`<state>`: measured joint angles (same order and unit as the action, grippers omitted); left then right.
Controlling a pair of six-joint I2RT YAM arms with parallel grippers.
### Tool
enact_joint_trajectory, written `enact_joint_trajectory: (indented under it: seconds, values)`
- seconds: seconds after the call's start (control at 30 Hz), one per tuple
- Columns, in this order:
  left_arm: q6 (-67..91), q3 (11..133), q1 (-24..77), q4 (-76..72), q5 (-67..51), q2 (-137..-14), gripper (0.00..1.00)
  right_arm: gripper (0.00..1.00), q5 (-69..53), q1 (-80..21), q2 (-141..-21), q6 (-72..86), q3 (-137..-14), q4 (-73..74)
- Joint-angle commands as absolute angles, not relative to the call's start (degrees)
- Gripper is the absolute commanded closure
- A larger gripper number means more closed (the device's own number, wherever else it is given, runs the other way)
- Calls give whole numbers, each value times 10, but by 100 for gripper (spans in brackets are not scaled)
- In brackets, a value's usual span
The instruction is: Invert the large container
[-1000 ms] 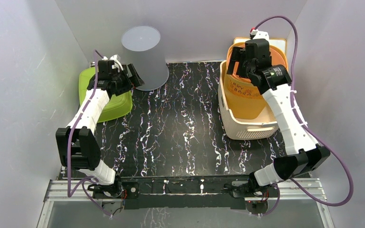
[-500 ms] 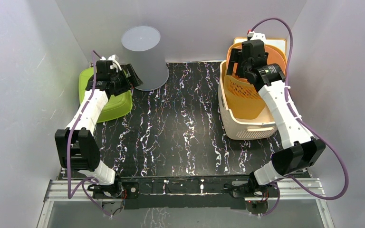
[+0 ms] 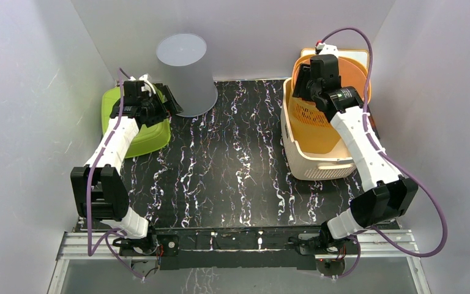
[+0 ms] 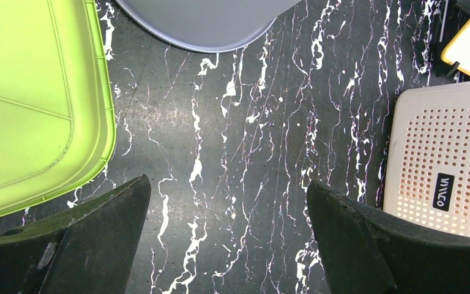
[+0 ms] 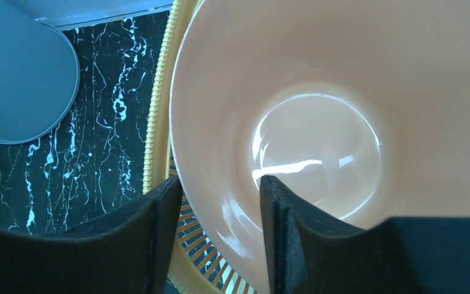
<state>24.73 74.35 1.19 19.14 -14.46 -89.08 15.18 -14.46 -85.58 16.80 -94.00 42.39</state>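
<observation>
The large grey container [image 3: 183,73] stands at the back of the table with its closed flat end up; it also shows in the left wrist view [image 4: 202,21] and the right wrist view [image 5: 18,73]. My left gripper [image 3: 170,101] is open and empty just left of its base, apart from it; only the black table shows between its fingertips [image 4: 226,184]. My right gripper [image 3: 306,78] is closing astride the left rim of an orange bowl [image 3: 350,73]. In the right wrist view [image 5: 220,180] one finger is inside the bowl [image 5: 318,122] and one is outside.
A lime green tray [image 3: 138,128] lies at the left, under my left arm. A beige perforated basket [image 3: 318,164] at the right holds an orange slatted basket [image 3: 309,116] with the bowl in it. White walls close in the table on three sides.
My left gripper has barely moved beside the grey container. My right gripper has shifted slightly left over the bowl's rim. The containers have not moved.
</observation>
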Motion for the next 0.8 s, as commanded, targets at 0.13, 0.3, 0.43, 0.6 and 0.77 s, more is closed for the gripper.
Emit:
enact_joint_trajectory:
  seconds: [0.13,0.3,0.43,0.6,0.77]
  values:
    - [250,734,5,204,-157,-847,2,74,180,-140,-881,142,-911,416]
    - [253,727,4,201,-161,-842,2,93,201,-140,-890,132,-900,411]
    - [255,726,5,201,-162,-837,2,100,203,-139,-894,135,-915,413]
    - [255,724,4,200,-163,-835,2,100,216,-139,-892,142,-1019,424]
    - [251,727,3,203,-163,-834,2,100,234,-140,-893,133,-1163,445]
